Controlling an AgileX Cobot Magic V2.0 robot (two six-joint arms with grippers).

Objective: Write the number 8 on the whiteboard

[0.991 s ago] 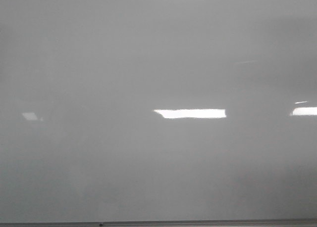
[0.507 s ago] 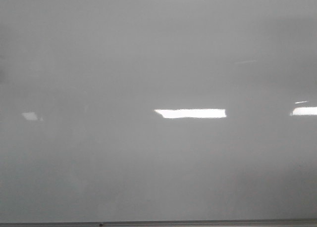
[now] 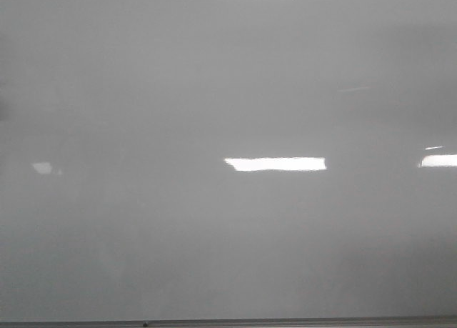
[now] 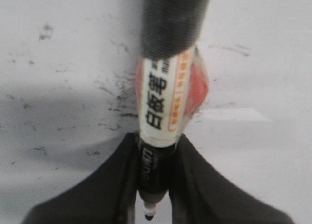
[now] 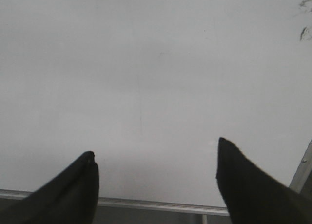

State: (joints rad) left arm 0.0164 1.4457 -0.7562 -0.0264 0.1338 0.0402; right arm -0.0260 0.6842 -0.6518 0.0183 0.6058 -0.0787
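The whiteboard [image 3: 214,235] fills the front view, pale grey with bright glare patches; no gripper shows there. No number 8 shows in any view. In the left wrist view my left gripper [image 4: 151,185] is shut on a black-and-white marker [image 4: 163,102] with an orange label, its uncapped tip [image 4: 149,215] pointing at the board [image 4: 58,48]. In the right wrist view my right gripper [image 5: 155,148] is open and empty over the bare board [image 5: 146,63].
Faint dark ink smudges [image 4: 117,94] speckle the board around the marker. The board's thin grey frame edge runs along the bottom of the front view [image 3: 285,321] and shows in the right wrist view [image 5: 146,204], with a corner strip [image 5: 303,168].
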